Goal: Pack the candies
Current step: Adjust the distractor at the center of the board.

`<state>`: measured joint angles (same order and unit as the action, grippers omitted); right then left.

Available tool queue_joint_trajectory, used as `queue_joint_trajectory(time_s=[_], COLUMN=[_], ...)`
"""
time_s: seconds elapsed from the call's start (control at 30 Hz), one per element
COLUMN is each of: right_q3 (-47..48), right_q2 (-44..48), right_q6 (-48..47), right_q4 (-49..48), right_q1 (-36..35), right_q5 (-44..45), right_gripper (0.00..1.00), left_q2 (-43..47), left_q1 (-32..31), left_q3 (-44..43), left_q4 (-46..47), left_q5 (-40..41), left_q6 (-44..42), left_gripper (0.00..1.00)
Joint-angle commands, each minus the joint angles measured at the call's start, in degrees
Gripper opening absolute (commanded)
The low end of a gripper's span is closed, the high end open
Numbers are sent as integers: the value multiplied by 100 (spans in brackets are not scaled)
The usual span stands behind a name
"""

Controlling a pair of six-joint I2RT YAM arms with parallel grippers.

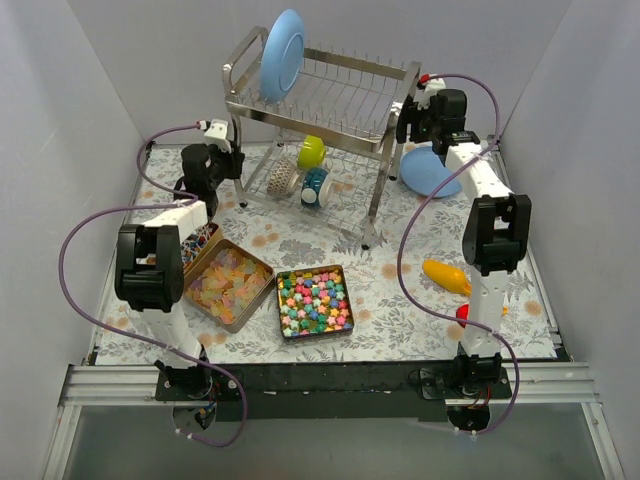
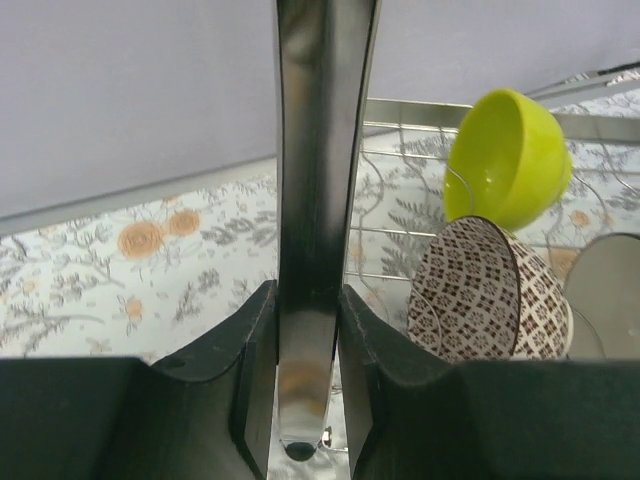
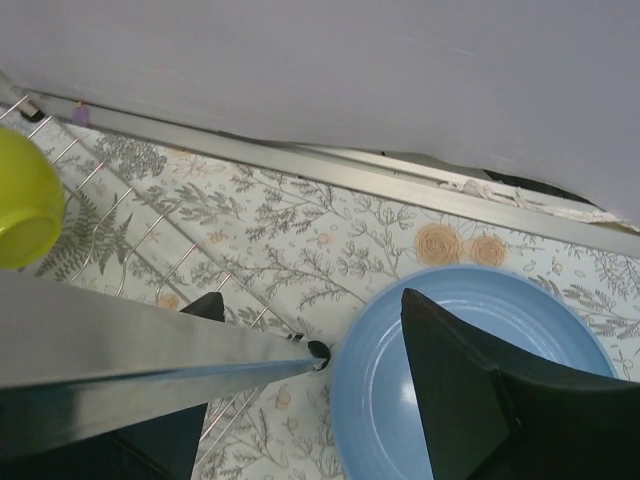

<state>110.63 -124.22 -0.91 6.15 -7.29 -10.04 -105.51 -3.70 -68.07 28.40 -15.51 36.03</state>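
Candies [image 1: 314, 301] (bright, multicoloured) lie heaped; left end effector [image 2: 305, 297] clamps rack post [image 2: 320, 150], right end effector [image 3: 312, 300] stands apart.

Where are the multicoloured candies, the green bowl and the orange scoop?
multicoloured candies [image 1: 313, 302], top view, middle of the pile in its tin.
green bowl [image 2: 505, 155], left wrist view, centre of its curved wall.
orange scoop [image 1: 447, 276], top view, middle of its body.

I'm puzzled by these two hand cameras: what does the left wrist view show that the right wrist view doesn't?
Left wrist only: a brown patterned cup, and the left gripper clamped on one rack post. Right wrist only: a blue plate, and the right gripper open. Both: the green bowl, the metal rack and the flowered table cover.
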Motion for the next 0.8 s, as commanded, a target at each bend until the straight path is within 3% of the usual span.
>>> queue_joint_trajectory(time_s=[0.0, 0.07, 0.1, 0.2, 0.33, 0.57, 0.63, 0.77], right_q3=[590, 696, 706, 671, -162, -2728, -3413, -3417], right_q2=[-778, -893, -919, -832, 140, 2260, 2692, 2544], right_q6=[-1579, -1597, -1597, -1649, -1562, -1825, -1852, -1450], right_q4=[-44, -140, -167, -97, -193, -552, -737, -633], right_q1=[-458, -458, -449, -423, -186, 105, 122, 122], right_q5=[670, 740, 767, 837, 653, 39, -85, -349], right_gripper=[77, 78, 78, 78, 82, 86, 87, 81], left_q2=[1182, 1331, 1367, 1472, 1858, 3457, 3731, 3688], left_q1=[-482, -517, -535, -596, -596, -588, -596, -596], left_q3=[162, 294, 321, 251, 329, 1427, 1639, 1692], left_q4=[132, -1, -141, -606, -1064, -1987, -2251, -2269], left_q5=[-689, -717, -743, -665, -506, -577, -383, -198], left_q6=[493, 484, 475, 404, 431, 238, 308, 247], left_gripper=[0, 3, 27, 44, 61, 79, 79, 79])
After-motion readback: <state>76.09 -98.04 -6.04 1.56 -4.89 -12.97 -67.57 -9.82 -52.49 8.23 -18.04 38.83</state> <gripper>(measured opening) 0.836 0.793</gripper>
